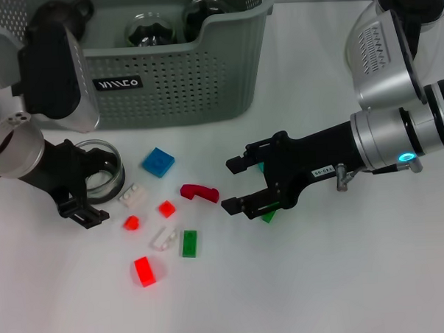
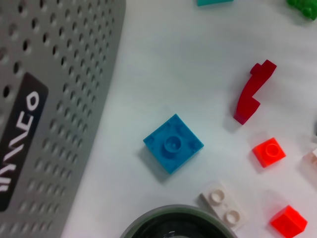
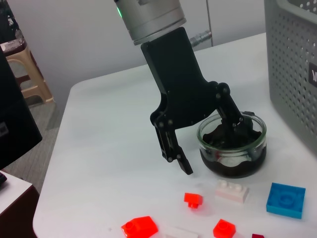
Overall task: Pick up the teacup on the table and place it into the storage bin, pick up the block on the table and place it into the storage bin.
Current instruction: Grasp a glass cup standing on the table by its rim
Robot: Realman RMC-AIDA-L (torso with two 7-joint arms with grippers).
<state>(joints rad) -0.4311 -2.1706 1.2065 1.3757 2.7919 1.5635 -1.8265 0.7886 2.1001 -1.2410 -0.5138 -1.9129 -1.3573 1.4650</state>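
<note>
Indoor test room: white table [image 3: 114,148] against a plain grey wall [image 3: 74,34]; plastic stool [image 3: 27,69] beyond its far edge.

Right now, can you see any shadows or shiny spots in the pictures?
Head view: the lowest red block looks glowing bright, and the right claw is open nearby. Left wrist view: the blue block casts a soft shadow. Right wrist view: the teacup rim glints around the open left claw.
</note>
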